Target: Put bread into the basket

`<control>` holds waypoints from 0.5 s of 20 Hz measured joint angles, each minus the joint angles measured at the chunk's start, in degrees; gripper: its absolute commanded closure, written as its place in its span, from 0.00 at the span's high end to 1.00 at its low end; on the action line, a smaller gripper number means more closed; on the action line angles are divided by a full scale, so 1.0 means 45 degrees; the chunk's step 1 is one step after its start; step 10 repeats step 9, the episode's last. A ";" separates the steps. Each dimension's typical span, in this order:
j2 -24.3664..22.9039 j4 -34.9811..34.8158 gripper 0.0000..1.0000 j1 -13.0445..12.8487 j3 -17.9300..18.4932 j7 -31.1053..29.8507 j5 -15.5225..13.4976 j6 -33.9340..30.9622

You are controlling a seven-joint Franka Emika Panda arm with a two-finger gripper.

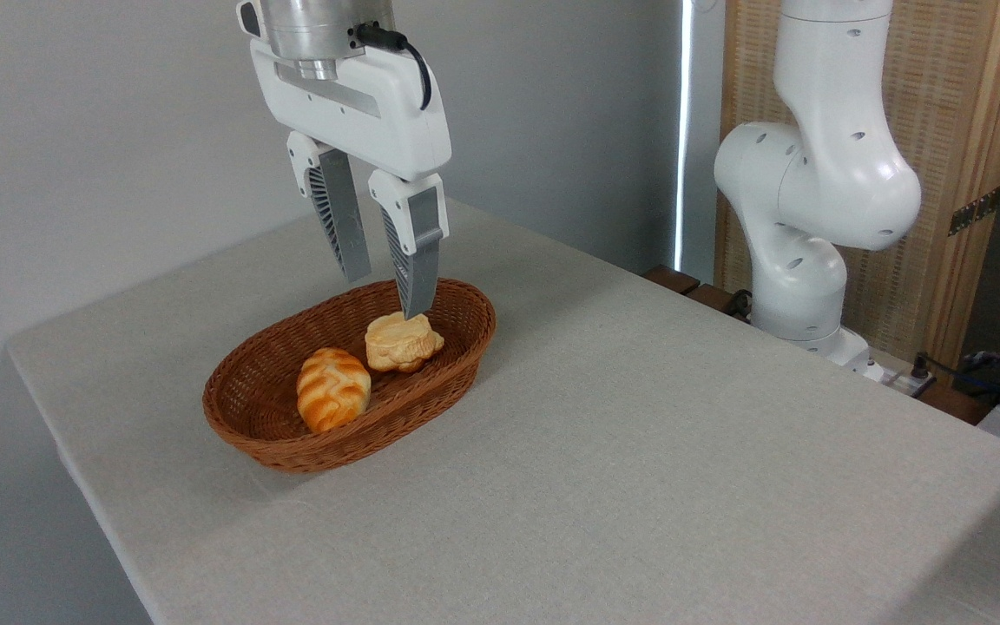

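- The bread (pixel 403 341) lies inside the basket (pixel 244 408), toward the 1 o'clock end of the oval, resting on the woven floor with its lobed edge facing the viewer. Judged from this position, the placement step appears complete.
- The striped bun (pixel 333 389) sits in the same basket at about 7 o'clock from the bread, close beside it; whether the two touch cannot be determined.
- The gripper (pixel 385 293) hangs directly above the bread with its fingers apart and nothing held between them. The tip of the nearer finger (pixel 417 278) appears to overlap the top of the bread; whether it touches the bread or hangs clear of it cannot be determined from this view.
- Risk: if that fingertip is touching the bread, a sideways withdrawal may drag or tip the bread toward the rim at 1 o'clock. A straight upward retreat avoids this.
- Risk: a lateral move at the present height may strike the basket wall and shift the light basket across the table (pixel 639 434).
- Risk: closing the fingers now may pinch the bread again and lift it out.
- The basket stands well inside the table edges.
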 measured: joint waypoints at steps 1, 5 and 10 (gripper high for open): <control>-0.0001 0.0000 1.00 0.0009 0.0000 0.0071 0.0003 -0.0016; -0.0020 0.0001 1.00 0.0053 0.0011 0.0364 0.0003 -0.0143; -0.0083 0.0001 1.00 0.0077 0.0020 0.0364 0.0003 -0.0192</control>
